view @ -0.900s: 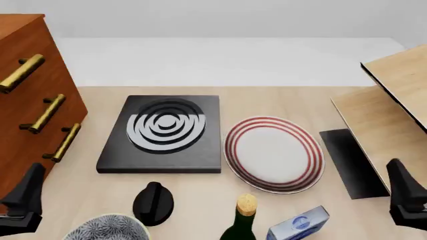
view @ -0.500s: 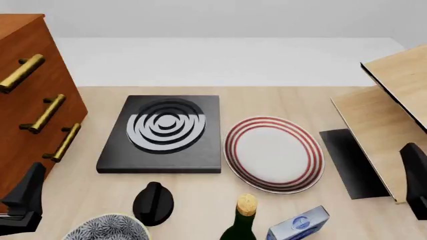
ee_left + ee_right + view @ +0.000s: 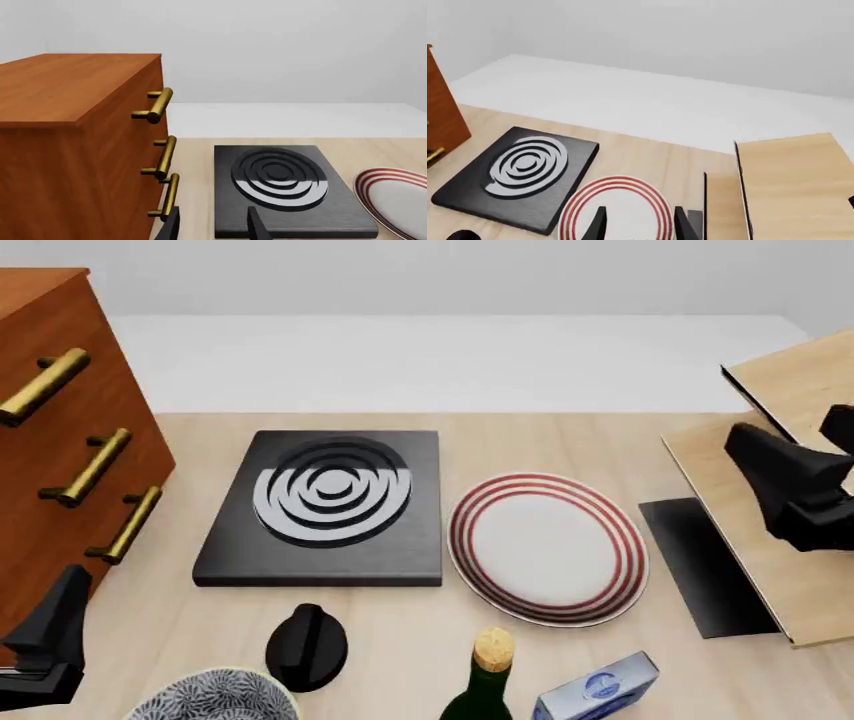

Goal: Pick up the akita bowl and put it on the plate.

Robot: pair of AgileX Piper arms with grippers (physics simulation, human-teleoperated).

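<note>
The akita bowl (image 3: 214, 696), white with a dense grey-blue floral pattern, sits at the table's near left edge and is partly cut off by the frame. The plate (image 3: 547, 548), white with red rings, lies at centre right; it also shows in the wrist views (image 3: 397, 200) (image 3: 617, 207). My left gripper (image 3: 60, 612) hangs at the near left, just left of the bowl, fingers apart and empty (image 3: 213, 230). My right gripper (image 3: 763, 462) hovers at the far right over the wooden board, open and empty (image 3: 640, 229), right of the plate.
A black square slab (image 3: 327, 505) with white rings lies left of the plate. A wooden dresser (image 3: 60, 440) with brass handles fills the left side. Near the front stand a black knob (image 3: 307, 645), a corked bottle (image 3: 487, 680) and a blue box (image 3: 601, 688). Wooden boards (image 3: 787, 440) stand at right.
My right gripper has risen from the near right corner and moved away from me, over the wooden board. The left gripper, bowl and plate have not moved.
</note>
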